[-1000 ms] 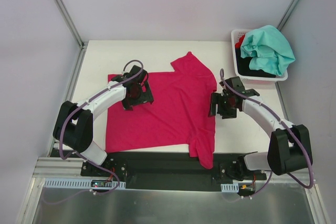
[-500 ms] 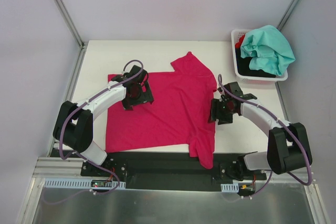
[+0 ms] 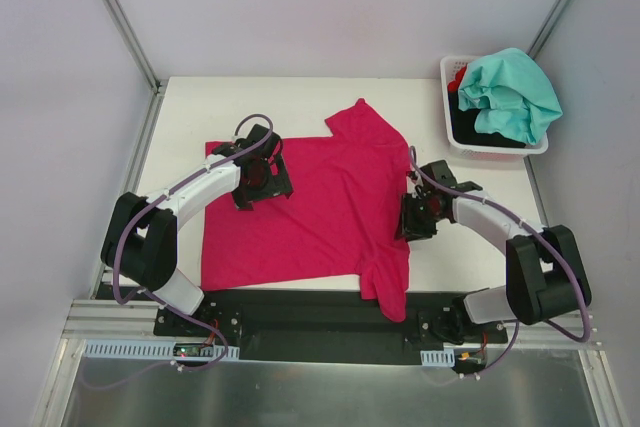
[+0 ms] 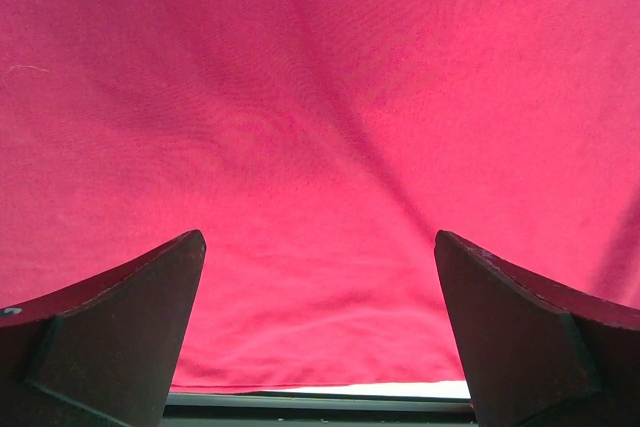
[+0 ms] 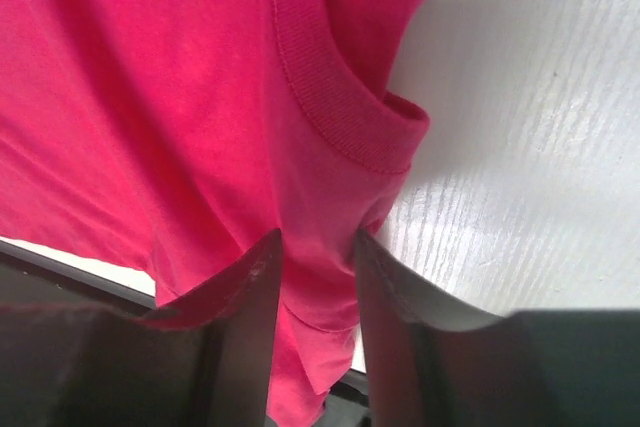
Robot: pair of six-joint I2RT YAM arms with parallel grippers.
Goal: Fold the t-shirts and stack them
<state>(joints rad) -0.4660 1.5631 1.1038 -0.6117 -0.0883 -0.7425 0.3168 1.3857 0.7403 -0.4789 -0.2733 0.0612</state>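
change: right gripper [image 3: 412, 219] has slid in from the bare tabletop [image 3: 470, 247] onto the right edge of the magenta t-shirt [image 3: 310, 207], and its fingers have narrowed from wide to a small gap
right claw: closing around a raised ridge of pink cloth just beside the ribbed collar [image 5: 330, 97]; cloth fills the gap
left claw: left gripper [image 4: 318, 237] spread wide and empty, unmoved, low over the shirt's far-left part
shirt: flat mid-tabletop, one flap hanging over the near edge
meaning: looks like the grab for the first fold; nothing folded or stacked yet
others: teal t-shirt [image 3: 510, 92] heaped on dark ones in the basket [image 3: 447, 97], far-right corner
top only: whole layout, basket
right wrist only: collar rib, cloth between the fingers
left wrist only: wide gap, plain cloth below
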